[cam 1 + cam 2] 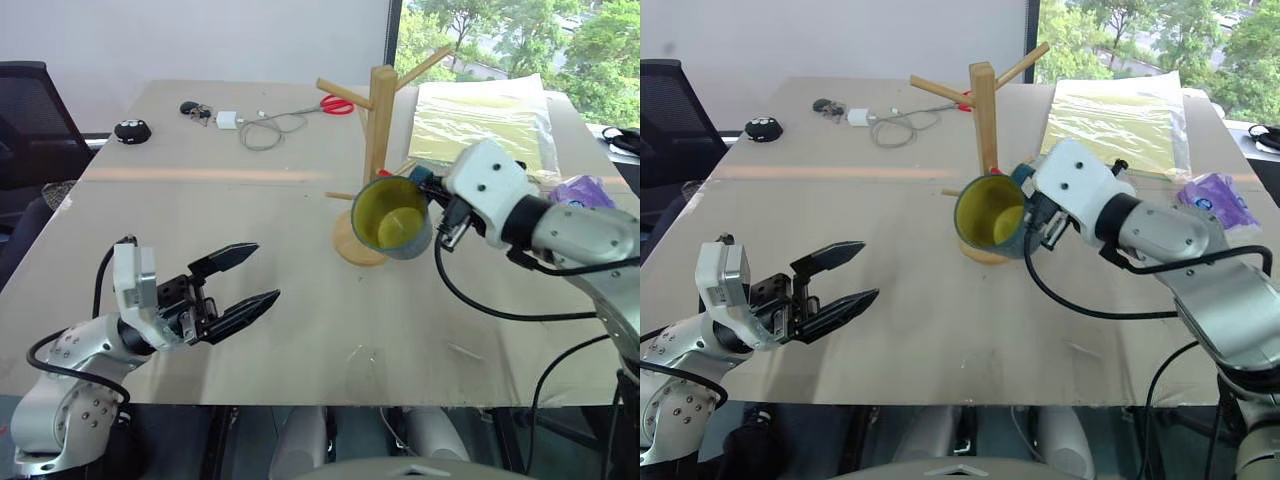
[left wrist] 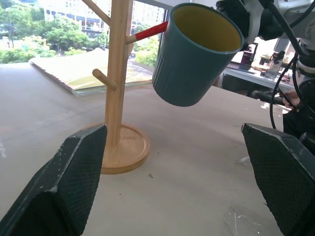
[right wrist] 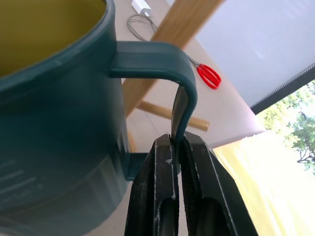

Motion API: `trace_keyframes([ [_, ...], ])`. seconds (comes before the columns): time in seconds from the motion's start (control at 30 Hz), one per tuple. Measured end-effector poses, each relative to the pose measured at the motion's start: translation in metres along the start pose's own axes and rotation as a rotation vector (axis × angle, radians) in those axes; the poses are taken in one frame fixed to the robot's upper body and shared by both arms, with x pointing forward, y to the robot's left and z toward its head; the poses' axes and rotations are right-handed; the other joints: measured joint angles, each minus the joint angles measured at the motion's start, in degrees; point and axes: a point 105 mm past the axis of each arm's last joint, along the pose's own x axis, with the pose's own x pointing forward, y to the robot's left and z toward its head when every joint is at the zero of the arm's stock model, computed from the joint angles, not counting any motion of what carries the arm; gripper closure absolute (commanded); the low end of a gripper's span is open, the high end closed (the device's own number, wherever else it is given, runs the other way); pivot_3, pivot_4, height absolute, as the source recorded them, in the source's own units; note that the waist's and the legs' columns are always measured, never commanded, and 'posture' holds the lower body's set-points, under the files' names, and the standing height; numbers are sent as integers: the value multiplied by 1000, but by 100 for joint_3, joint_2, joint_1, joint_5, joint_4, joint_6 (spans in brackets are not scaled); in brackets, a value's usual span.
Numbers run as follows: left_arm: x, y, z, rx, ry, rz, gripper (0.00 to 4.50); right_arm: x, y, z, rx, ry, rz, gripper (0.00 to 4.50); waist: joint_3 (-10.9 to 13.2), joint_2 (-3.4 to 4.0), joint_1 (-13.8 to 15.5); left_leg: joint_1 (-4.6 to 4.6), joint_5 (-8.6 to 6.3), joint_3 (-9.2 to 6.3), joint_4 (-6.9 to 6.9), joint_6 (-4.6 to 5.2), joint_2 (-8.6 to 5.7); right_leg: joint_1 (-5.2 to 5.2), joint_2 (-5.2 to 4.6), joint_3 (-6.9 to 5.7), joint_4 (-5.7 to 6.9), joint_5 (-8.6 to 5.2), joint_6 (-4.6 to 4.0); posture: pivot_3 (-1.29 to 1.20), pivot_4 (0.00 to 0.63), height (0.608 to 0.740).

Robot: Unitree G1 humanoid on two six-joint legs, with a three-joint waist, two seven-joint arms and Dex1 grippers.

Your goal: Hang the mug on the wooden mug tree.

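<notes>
Teal mug (image 1: 392,216) held off the desk (image 1: 300,300), tipped so its yellow inside faces the head camera, just in front of the tree (image 1: 378,120). Right end effector (image 1: 432,205) carries it from the handle side. Left end effector (image 1: 238,285) hangs low over the near desk, jaws wide apart, holding nothing.

Left wrist view: mug (image 2: 196,54) hangs tilted beside the post (image 2: 118,73), close to the red-tagged peg (image 2: 150,33); whether they touch, cannot tell. Base (image 2: 123,152) sits flat.

Right wrist view: black fingers (image 3: 162,187) pinched tight on the handle loop (image 3: 179,88); pegs visible beyond.

Judgement: to hang it well, line the handle opening up with an upward-angled peg, slide the loop over the tip, lower until the peg bears the weight, and only then release. Slow approach, since a knock could topple the tree.
</notes>
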Motion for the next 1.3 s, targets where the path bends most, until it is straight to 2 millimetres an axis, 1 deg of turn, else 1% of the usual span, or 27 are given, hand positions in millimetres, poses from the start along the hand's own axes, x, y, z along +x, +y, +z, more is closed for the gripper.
trace_keyframes([
  [0.13,2,0,1,2,-5,18,0,14,2,3,-9,11,21,4449,0,0,-7,2,0,1,1,0,0,0,0,2,2,1,0,0,150,740],
  [0.27,6,-2,3,16,-10,26,0,32,6,6,-13,26,44,4449,0,0,-10,3,1,1,0,-2,0,0,1,0,3,1,-1,0,150,740],
  [0.3,7,-2,4,17,-12,34,0,36,7,4,-14,39,50,3884,0,0,-8,2,3,0,0,-4,0,0,1,-1,3,1,-1,0,150,740],
  [0.33,7,-3,4,16,-12,38,0,38,6,2,-11,47,48,3619,0,0,-2,1,4,0,0,-7,0,0,-1,-3,3,1,0,0,150,740],
  [0.43,8,-4,5,10,-13,50,0,39,3,-1,-6,58,41,2282,0,0,3,-2,9,1,0,-15,-2,0,-3,-3,1,2,1,0,150,740],
  [0.47,9,-5,5,3,-16,50,0,37,1,-1,4,51,38,1820,0,0,1,-3,9,1,0,-16,-2,0,-4,-4,0,3,3,0,150,740],
  [0.57,10,-8,4,-22,-12,48,0,25,-4,1,59,5,53,1820,0,-1,9,-5,5,-3,-3,-9,-1,1,-5,-7,-2,4,6,0,150,740],
  [0.67,12,-11,-2,-56,36,42,0,0,-5,0,165,-79,93,1820,0,-1,23,-4,-1,-7,-6,0,-1,3,-4,-9,-2,7,11,0,150,740],
  [0.73,13,-12,-6,-75,58,36,0,-13,-7,-6,222,-104,103,1820,1,-2,12,-1,-2,-4,-6,2,-1,4,-4,-7,-1,5,7,0,150,740],
  [0.77,11,-13,-10,-85,88,34,0,-27,-9,-13,313,-147,95,1820,-6,-12,18,2,-3,-13,-8,3,0,11,-2,-9,-2,5,7,0,150,740],
  [0.8,9,-14,-13,-94,102,40,0,-32,-10,-18,349,-151,89,1820,-4,-9,16,6,-3,-10,-8,4,0,11,-2,-8,-1,4,6,0,150,740],
  [0.83,10,-15,-17,-99,124,31,0,-47,-9,-34,403,-142,87,1820,-3,-7,43,5,-3,-10,-17,4,-4,12,-2,-9,-7,2,4,0,150,740],
  [0.87,9,-16,-20,-104,136,35,0,-54,-6,-46,442,-119,86,1560,-5,-10,70,10,-4,-17,-16,5,-5,19,-2,-8,-11,2,5,0,150,740],
  [0.93,3,-14,-30,-127,181,54,0,-80,8,-85,553,-23,95,980,-3,-7,126,11,-4,-7,-18,5,-4,16,2,-6,-11,0,4,0,150,740],
  [0.97,-1,-12,-34,-125,208,65,0,-93,20,-104,591,41,107,476,-2,-3,137,12,-4,-5,-19,5,-5,15,2,-4,-10,-1,4,0,150,740],
  [1.0,-4,-11,-36,-126,220,73,0,-99,27,-114,606,70,118,93,0,1,131,14,-4,-2,-19,5,-3,14,7,0,-10,-2,3,0,150,740],
  [1.07,-5,-10,-38,-115,240,72,0,-112,39,-127,615,102,125,93,0,2,94,23,-3,2,-17,5,2,15,14,9,-8,-12,20,0,150,740],
  [1.13,-8,-8,-42,-105,267,80,0,-123,44,-137,598,119,97,93,0,2,68,31,-2,6,-13,4,5,16,17,13,-1,-14,24,0,150,740],
  [1.2,-13,-4,-47,-95,294,97,0,-133,52,-152,588,159,69,93,-6,-7,77,39,-1,3,-12,4,5,21,18,11,2,-16,26,0,150,740],
  [1.27,-18,1,-53,-91,329,123,0,-145,61,-172,586,210,20,93,-6,-6,91,39,-1,7,-11,3,6,20,15,15,2,-16,26,0,150,740],
  [1.3,-19,2,-54,-88,336,125,0,-146,62,-176,585,216,10,93,-5,-6,83,39,-1,11,-10,3,6,18,15,19,2,-16,26,0,150,740],
])
